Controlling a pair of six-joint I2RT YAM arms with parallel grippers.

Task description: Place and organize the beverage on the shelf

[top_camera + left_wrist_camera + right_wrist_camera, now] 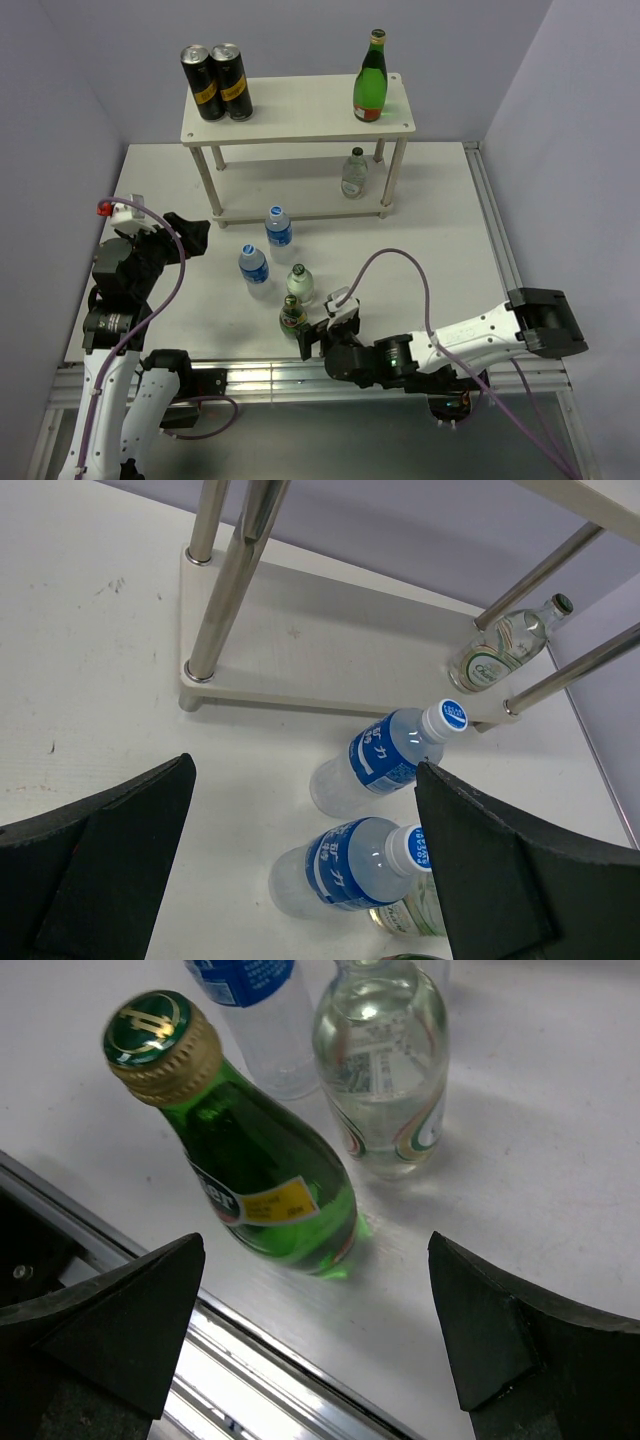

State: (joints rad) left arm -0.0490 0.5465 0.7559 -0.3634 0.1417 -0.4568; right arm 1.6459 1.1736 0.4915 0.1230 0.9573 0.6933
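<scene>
Standing cream-white shelf (300, 115) | two flat tiers | thin round legs

cans (222, 83) black, gold band | front bottle (265, 1175) green, gold cap | shelf (300, 115) cream

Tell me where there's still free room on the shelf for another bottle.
Top board: bare between the black cans and the tall green bottle. Lower board: bare left of the clear bottle. Crowded: the table in front, four bottles clustered.
</scene>
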